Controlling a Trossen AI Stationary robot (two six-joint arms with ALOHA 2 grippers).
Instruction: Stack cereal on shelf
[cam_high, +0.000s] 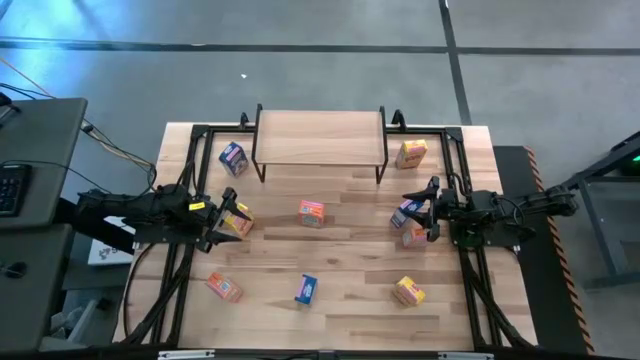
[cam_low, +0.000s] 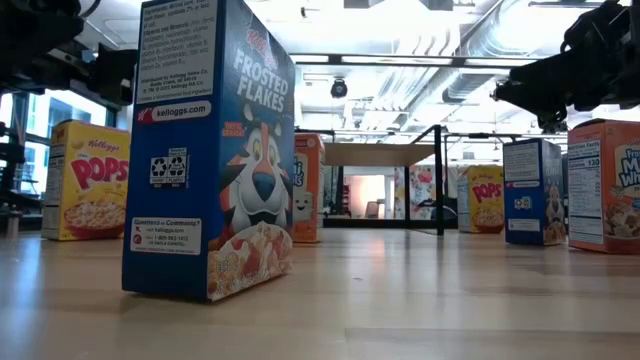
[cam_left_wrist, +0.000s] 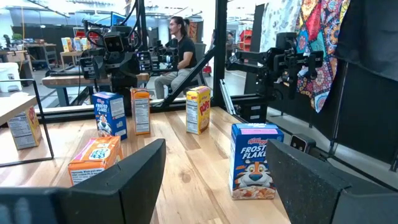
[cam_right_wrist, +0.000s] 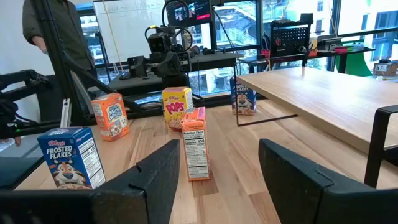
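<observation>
The shelf (cam_high: 320, 138) stands at the table's far middle with nothing on its plank top. Nine cereal boxes lie scattered on the table. My left gripper (cam_high: 226, 217) is open and empty at the table's left, beside a yellow box (cam_high: 240, 223) that does not show in its wrist view (cam_left_wrist: 214, 155). My right gripper (cam_high: 427, 211) is open and empty at the table's right, over a blue box (cam_high: 404, 213) and an orange box (cam_high: 413, 237). An orange box (cam_right_wrist: 196, 143) stands farther off, in line with the gap between my right gripper's fingers (cam_right_wrist: 219, 149).
Other boxes: blue (cam_high: 233, 157) left of the shelf, yellow (cam_high: 411, 153) right of it, orange (cam_high: 311, 212) mid-table, and orange (cam_high: 224, 287), blue (cam_high: 306, 289) and yellow (cam_high: 408, 291) near the front edge. Black frame rails run along the table's edges. A person (cam_left_wrist: 183, 46) sits beyond the table.
</observation>
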